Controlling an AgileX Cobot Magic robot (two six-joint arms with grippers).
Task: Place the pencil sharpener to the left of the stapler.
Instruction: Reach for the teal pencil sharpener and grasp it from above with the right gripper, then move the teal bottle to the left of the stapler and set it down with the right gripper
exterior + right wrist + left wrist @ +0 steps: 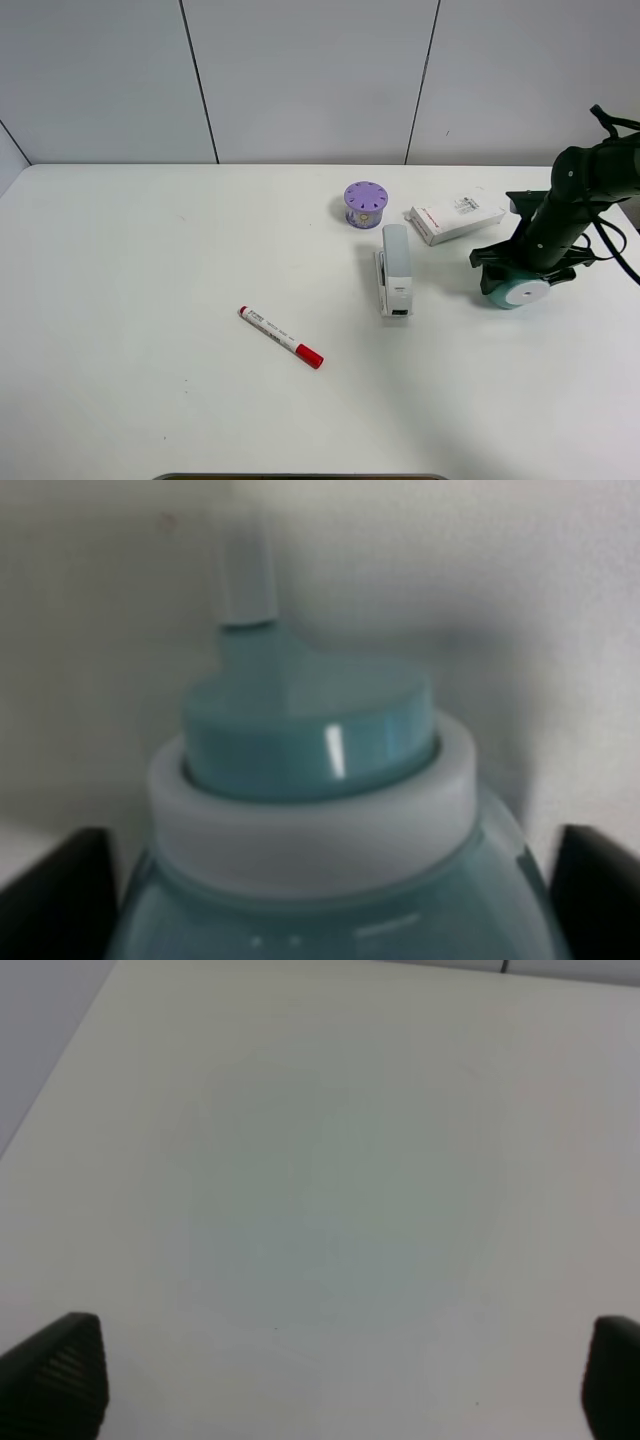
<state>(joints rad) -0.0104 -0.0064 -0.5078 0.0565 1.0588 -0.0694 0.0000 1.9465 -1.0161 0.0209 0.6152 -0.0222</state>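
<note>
The teal pencil sharpener (522, 290) lies on the white table at the right, its flat white face toward the front. In the right wrist view its teal body (320, 810) fills the frame, with a white ring and a small knob. My right gripper (521, 274) is down over it, open, one dark finger (60, 880) on each side and narrow gaps between. The grey-and-white stapler (396, 268) lies lengthwise to the left of the sharpener, a short gap away. My left gripper (340, 1380) is open over bare table and does not show in the exterior high view.
A purple cylinder with holes (365, 204) stands just behind the stapler. A flat white box with red print (455, 220) lies between it and the right arm. A red-capped marker (281, 336) lies at the front middle, left of the stapler.
</note>
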